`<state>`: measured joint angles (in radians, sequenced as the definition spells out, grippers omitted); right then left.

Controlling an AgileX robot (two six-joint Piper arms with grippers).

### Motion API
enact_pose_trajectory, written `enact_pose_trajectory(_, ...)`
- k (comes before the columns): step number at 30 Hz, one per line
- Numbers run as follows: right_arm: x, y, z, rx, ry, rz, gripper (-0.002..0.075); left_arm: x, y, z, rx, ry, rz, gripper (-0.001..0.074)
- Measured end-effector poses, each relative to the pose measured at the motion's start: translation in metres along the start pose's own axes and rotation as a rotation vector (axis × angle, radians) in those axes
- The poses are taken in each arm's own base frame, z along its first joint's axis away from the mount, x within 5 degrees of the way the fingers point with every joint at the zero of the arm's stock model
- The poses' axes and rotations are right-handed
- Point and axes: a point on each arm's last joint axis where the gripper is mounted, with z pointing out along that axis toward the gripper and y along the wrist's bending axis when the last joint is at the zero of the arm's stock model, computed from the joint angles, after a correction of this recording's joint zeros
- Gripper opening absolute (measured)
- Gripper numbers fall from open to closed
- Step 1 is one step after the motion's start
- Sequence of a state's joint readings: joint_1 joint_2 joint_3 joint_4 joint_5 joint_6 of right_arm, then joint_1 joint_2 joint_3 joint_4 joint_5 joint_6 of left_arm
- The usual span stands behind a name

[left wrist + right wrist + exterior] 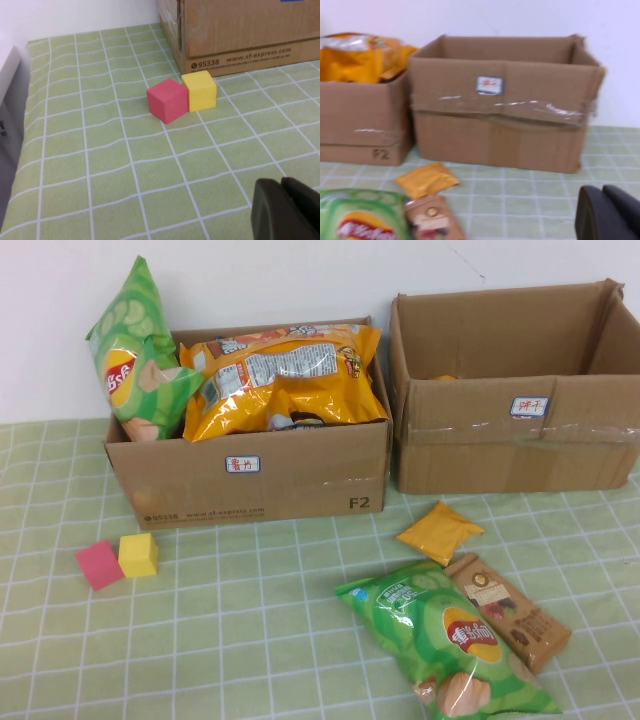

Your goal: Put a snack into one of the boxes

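On the green checked tablecloth (250, 640), three snacks lie loose in front of my two cardboard boxes: a green chip bag (445, 645), a brown snack bar (508, 610) touching its right side, and a small orange packet (440, 531) just behind them. The left box (250, 480) already holds a large orange chip bag (285, 375) and a second green bag (135, 350) standing at its left corner. The right box (515, 445) sits just beside it, something orange barely showing inside. A pink cube (99, 565) and a yellow cube (138, 554) touch near the left box. My left gripper (287, 210) hovers over the cloth near the cubes; my right gripper (607, 212) hangs before the right box. Both are shut, holding nothing.
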<state>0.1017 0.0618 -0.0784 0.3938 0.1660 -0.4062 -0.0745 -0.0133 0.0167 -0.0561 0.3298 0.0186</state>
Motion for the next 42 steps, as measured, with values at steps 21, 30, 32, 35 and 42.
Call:
enact_pose_trajectory(21,0.048,-0.012,-0.002,0.167,0.198,0.218,-0.0002,0.0,0.0,0.0,0.001,0.002,0.005,0.0)
enact_pose_trajectory(30,0.048,-0.012,-0.002,0.164,0.204,0.178,-0.0002,0.0,0.0,0.0,0.001,0.002,0.005,0.0)
enact_pose_trajectory(32,0.048,-0.011,-0.002,0.157,0.208,0.145,-0.0002,0.0,0.0,0.0,0.001,0.002,0.006,0.0)
enact_pose_trajectory(35,0.048,-0.011,-0.002,0.15,0.21,0.118,-0.0002,0.0,0.0,0.0,0.001,0.002,0.006,0.0)
enact_pose_trajectory(42,0.047,-0.011,-0.002,0.146,0.212,0.111,-0.0002,0.0,0.0,0.0,0.001,0.001,0.007,0.0)
